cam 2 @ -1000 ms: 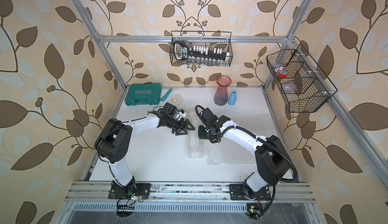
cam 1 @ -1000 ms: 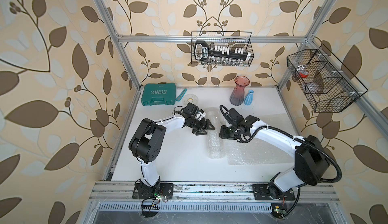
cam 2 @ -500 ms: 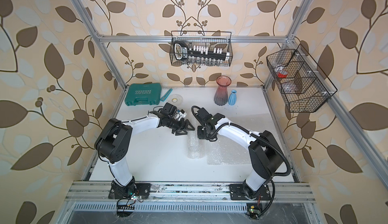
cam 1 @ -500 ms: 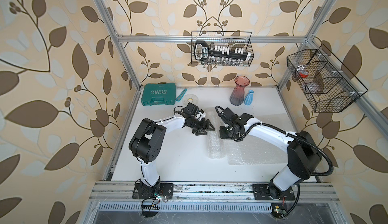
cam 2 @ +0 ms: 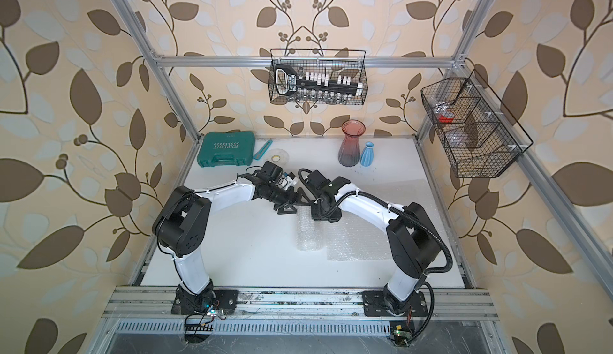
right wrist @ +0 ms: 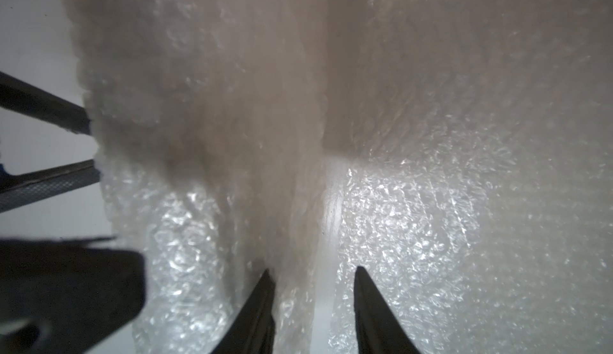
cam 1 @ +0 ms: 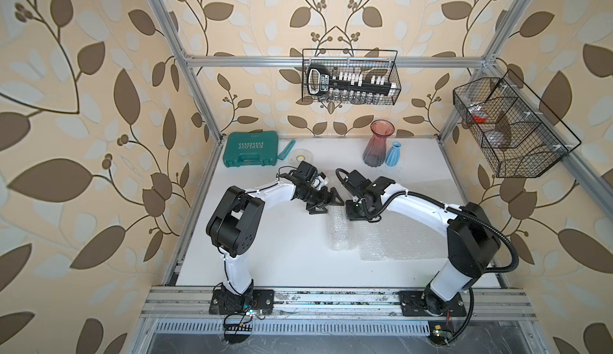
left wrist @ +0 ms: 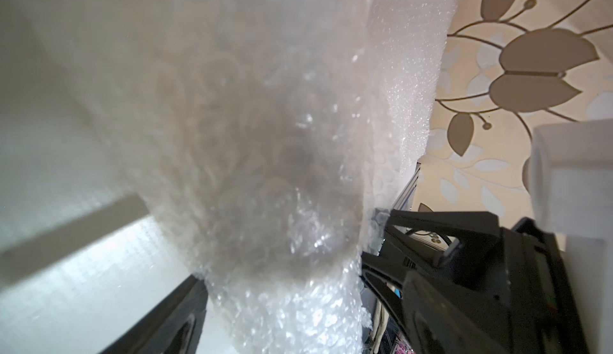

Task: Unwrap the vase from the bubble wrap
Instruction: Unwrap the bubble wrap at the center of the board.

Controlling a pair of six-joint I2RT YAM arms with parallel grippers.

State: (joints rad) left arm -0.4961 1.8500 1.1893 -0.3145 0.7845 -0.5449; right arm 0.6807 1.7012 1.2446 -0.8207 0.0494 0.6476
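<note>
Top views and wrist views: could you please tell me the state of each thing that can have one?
bubble wrap: partly unrolled, the rolled part lying on its side.
left gripper: open, at the roll's far end.
right gripper: open, jaws either side of the wrap's edge.
red vase: upright, unwrapped.
blue vase: upright, unwrapped.
green case: closed, lying flat.

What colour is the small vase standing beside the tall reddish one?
Plain light blue; the small vase shows best in a top view.

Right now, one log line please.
left gripper: open at far end of bubble wrap roll | right gripper: straddles its edge, grip unclear
</note>
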